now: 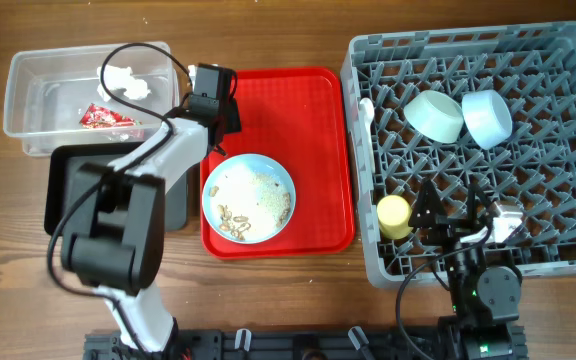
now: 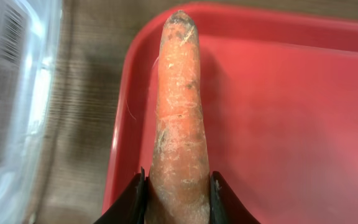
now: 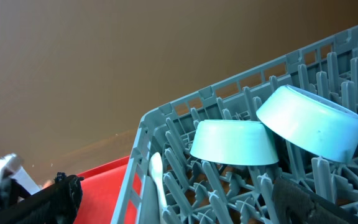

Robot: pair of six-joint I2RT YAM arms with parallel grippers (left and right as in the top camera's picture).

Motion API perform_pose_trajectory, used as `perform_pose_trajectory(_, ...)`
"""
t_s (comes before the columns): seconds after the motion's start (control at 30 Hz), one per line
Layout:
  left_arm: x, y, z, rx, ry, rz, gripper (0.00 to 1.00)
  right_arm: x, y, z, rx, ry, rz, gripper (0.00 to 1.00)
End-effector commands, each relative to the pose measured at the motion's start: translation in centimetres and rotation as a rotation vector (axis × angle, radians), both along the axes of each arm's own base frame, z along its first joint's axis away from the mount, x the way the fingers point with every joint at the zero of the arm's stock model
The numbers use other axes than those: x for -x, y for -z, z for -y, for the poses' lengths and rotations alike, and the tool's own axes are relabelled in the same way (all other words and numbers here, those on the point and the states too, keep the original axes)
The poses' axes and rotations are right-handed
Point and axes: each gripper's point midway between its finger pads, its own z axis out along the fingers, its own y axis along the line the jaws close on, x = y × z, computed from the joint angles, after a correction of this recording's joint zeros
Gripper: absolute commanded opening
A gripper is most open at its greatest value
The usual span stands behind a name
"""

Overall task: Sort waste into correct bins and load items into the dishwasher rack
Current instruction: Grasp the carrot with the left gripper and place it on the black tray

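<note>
Carrot stub [image 2: 179, 112], stiff and light, is clamped by its thick end in the left gripper [image 2: 179, 198] above the red tray's [image 2: 291, 124] left rim, toward the bench's far-left corner; likely firm enough to grip hard; the right gripper [image 1: 455, 210] hangs spread and empty over the rack's near-left part.

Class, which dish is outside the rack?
The light blue plate on the red tray; the cup, green dish and blue bowl sit inside the rack.

No legible text anywhere, barcode-like stripes [image 2: 8, 34] on clear tub [image 2: 23, 124], perhaps a label, red wrapper [image 1: 103, 118] print too small
</note>
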Motion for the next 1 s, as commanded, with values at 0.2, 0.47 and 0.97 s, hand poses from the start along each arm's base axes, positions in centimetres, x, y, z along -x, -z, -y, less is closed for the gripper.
perform_pose_trajectory(0.2, 11.8, -8.7, -7.4, 0.004, -0.312, -0.207, 0.04, 0.0, 0.0, -0.1, -0.015, -0.01, 0.003, 1.0)
perform_pose_trajectory(0.47, 17.6, -3.4, -15.5, 0.162, -0.859, -0.335, 0.04, 0.0, 0.0, -0.1, -0.015, -0.01, 0.003, 1.0)
perform_pose_trajectory(0.97, 14.9, -7.3, 5.0, 0.31, 0.063, -0.265, 0.89, 0.0, 0.0, -0.1, -0.015, -0.01, 0.003, 1.0)
